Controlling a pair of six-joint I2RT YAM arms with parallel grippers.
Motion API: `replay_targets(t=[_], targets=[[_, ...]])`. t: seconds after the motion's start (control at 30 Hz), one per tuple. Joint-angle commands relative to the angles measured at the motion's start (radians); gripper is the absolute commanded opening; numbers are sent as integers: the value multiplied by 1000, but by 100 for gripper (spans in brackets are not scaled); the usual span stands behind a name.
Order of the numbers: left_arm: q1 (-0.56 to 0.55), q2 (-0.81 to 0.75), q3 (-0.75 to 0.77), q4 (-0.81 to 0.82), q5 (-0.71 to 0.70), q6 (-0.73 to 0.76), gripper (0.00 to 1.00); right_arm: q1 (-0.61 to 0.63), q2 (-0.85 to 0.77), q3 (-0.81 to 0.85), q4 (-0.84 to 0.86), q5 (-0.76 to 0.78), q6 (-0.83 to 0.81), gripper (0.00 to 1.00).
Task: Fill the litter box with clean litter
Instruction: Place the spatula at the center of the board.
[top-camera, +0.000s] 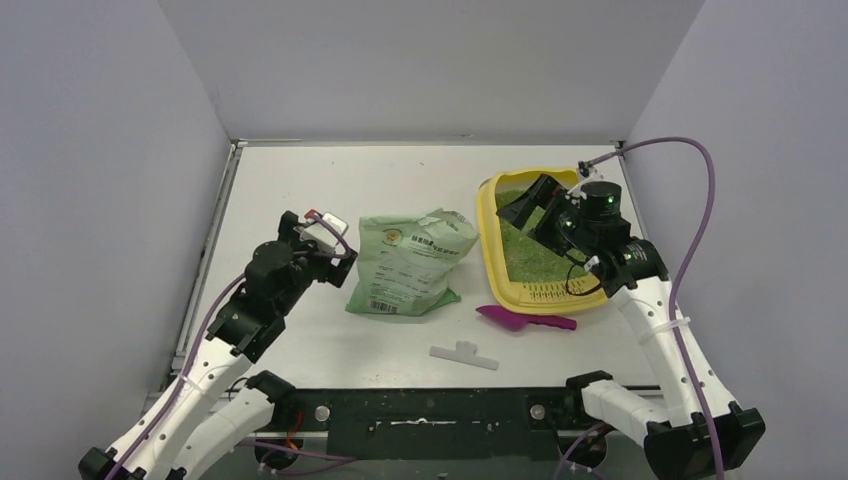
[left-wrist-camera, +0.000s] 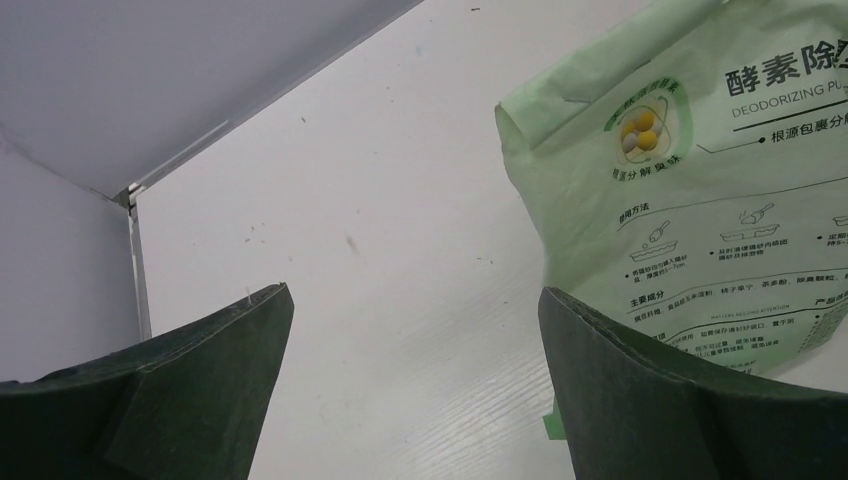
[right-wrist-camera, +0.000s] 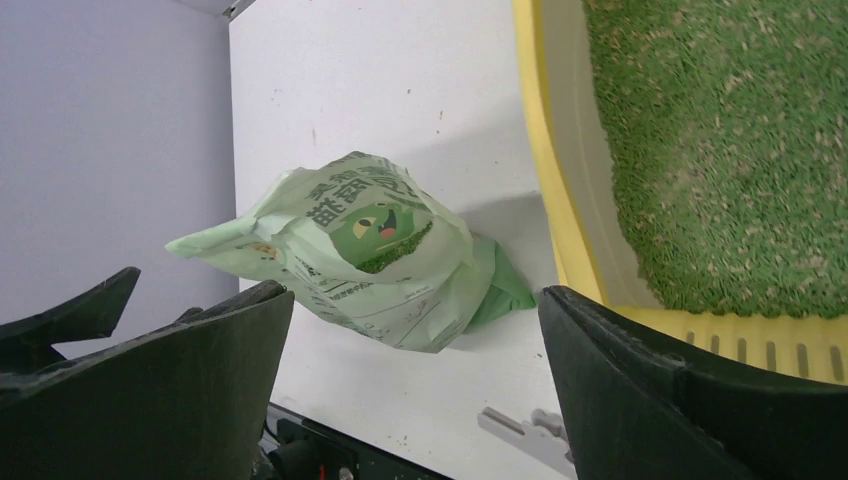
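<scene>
litter box (top-camera: 487, 240): far right, clean litter (top-camera: 520, 258) covers its floor; fill looks done.
bag (top-camera: 410, 265): slumped mid worktop (top-camera: 300, 190), ungripped.
my left claw (left-wrist-camera: 415, 390): apart, empty, beside bag.
my right claw (right-wrist-camera: 415, 390): apart, empty, above box.

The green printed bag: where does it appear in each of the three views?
Top external: green bag at picture centre, left of the litter box.
Left wrist: green bag upper right.
Right wrist: green bag centre-left, mouth folded over, beside the litter box rim.
Shared landmark: the white table under it.
</scene>
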Motion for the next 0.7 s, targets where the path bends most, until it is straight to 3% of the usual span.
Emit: replay_targets(t=[0.0, 0.17, 0.23, 0.33, 0.47, 0.57, 0.67], targets=[[-2, 6, 88, -25, -5, -17, 92, 76, 58, 141, 49, 38, -213, 100], [15, 40, 131, -75, 11, -74, 96, 98, 272, 388, -234, 135, -413, 100], [28, 49, 149, -88, 15, -96, 96, 98, 260, 360, -155, 129, -425, 100], [95, 69, 176, -99, 25, -202, 97, 100, 137, 170, 138, 42, -413, 100], [237, 120, 215, -123, 238, -342, 97, 98, 24, -37, 373, -13, -353, 100], [305, 165, 225, -124, 418, -374, 97, 98, 40, -42, 335, -174, -403, 100], [316, 147, 221, -109, 487, -376, 97, 98, 51, 1, 150, -178, -471, 100]])
